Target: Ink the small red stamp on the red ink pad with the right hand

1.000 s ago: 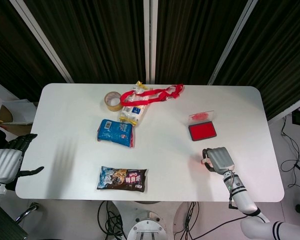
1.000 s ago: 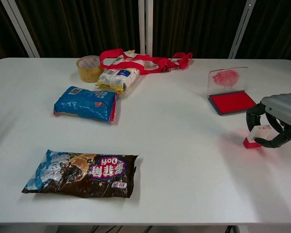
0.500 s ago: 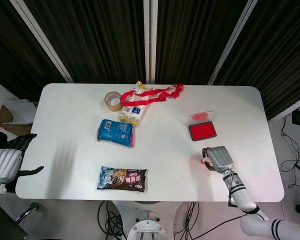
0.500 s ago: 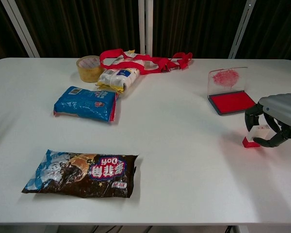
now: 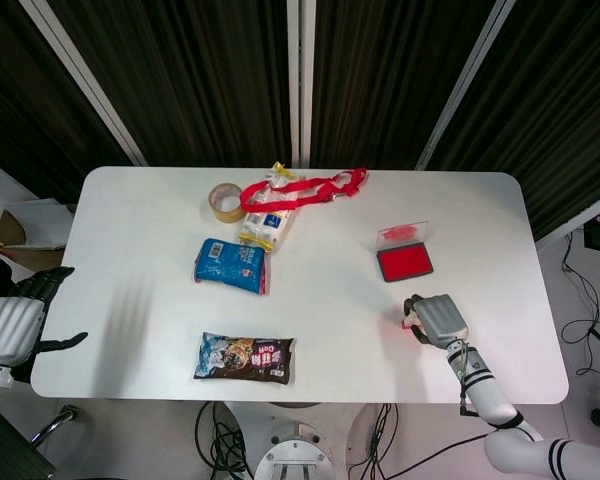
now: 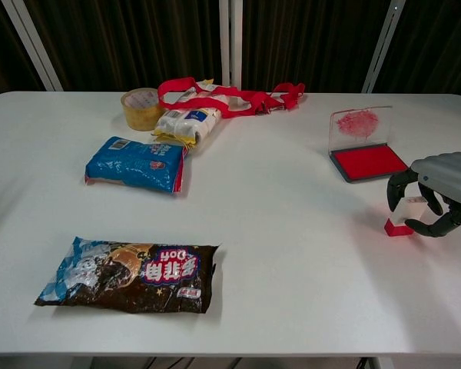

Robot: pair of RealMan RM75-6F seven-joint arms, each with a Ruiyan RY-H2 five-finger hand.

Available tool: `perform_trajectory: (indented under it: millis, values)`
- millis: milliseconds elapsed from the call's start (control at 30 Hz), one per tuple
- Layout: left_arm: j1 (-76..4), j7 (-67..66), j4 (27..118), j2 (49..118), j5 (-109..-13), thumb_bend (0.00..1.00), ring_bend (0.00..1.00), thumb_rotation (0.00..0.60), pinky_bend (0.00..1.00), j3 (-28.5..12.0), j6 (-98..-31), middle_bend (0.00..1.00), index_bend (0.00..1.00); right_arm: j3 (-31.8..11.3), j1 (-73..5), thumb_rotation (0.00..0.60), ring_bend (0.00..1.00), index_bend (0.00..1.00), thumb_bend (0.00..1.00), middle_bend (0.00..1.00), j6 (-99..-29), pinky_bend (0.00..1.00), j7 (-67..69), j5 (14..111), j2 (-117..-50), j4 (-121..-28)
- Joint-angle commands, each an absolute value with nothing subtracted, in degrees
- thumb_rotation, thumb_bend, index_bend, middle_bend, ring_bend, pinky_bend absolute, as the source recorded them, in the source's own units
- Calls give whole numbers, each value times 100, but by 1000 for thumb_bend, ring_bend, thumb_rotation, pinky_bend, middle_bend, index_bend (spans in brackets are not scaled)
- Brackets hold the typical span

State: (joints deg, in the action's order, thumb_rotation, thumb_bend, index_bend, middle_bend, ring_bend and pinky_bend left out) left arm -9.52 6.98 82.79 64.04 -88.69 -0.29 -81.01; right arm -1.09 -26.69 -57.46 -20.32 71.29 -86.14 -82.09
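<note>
The small red stamp (image 6: 400, 219), a clear block with a red base, stands upright on the white table (image 6: 292, 254) at the front right. My right hand (image 6: 439, 188) arches over it, fingers and thumb curled around its clear top, and seems to pinch it. In the head view the right hand (image 5: 438, 319) covers most of the stamp (image 5: 411, 323). The red ink pad (image 6: 366, 161) lies open just behind the hand, its stained clear lid (image 6: 357, 124) upright. My left hand (image 5: 15, 320) hangs off the table's left edge with fingers spread, holding nothing.
A dark snack bag (image 6: 129, 274) lies at the front left. A blue packet (image 6: 136, 164), a tape roll (image 6: 140, 108) and a white pack wrapped with a red ribbon (image 6: 230, 97) sit at the back left and middle.
My right hand has shifted slightly toward the front with its fingers still curled round the stamp, which stands flat on the table. The left hand has not moved.
</note>
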Motion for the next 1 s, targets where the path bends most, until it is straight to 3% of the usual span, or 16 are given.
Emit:
perform_trajectory:
  millis: [33, 333, 500, 600, 700, 767, 867, 1000]
  values:
    - [-952, 698, 8279, 6404, -8868, 63, 140, 451, 251, -27, -8099, 128, 111, -101, -2658, 600, 609, 406, 302, 343, -5763, 872, -2033, 7154, -8579, -8252]
    - [-940, 709, 8289, 6395, -8884, 63, 140, 450, 251, -26, -8131, 128, 111, -8, -2585, 600, 585, 265, 287, 250, -5915, 870, -2076, 7356, -8220, -8677]
    - [-923, 686, 8337, 6348, -8888, 63, 140, 451, 251, -27, -8165, 128, 111, 166, -2223, 600, 532, 195, 255, 213, -6702, 838, -1957, 7922, -7428, -9448]
    - [-916, 646, 8419, 6301, -8908, 64, 140, 452, 251, -36, -8209, 128, 111, 300, -1873, 600, 389, 90, 202, 138, -7296, 678, -1656, 8236, -6763, -9934]
    - [-911, 580, 8518, 6245, -8928, 63, 140, 452, 251, -46, -8247, 128, 111, 410, -1533, 600, 96, 5, 148, 20, -7761, 260, -1275, 8373, -6147, -10203]
    - [-910, 537, 8565, 6219, -8932, 63, 140, 452, 251, -57, -8267, 128, 111, 314, -1345, 600, 2, 0, 105, 0, -8149, 44, -985, 8399, -6017, -10152]
    - [-904, 497, 8603, 6213, -8921, 64, 140, 448, 250, -81, -8303, 128, 111, 23, -1101, 600, 0, 0, 70, 0, -8724, 0, -511, 8317, -6205, -9699]
    - [-879, 444, 8616, 6233, -8928, 64, 140, 450, 250, -93, -8366, 128, 111, -157, -998, 600, 0, 0, 62, 0, -8698, 0, -407, 7975, -6369, -9442]
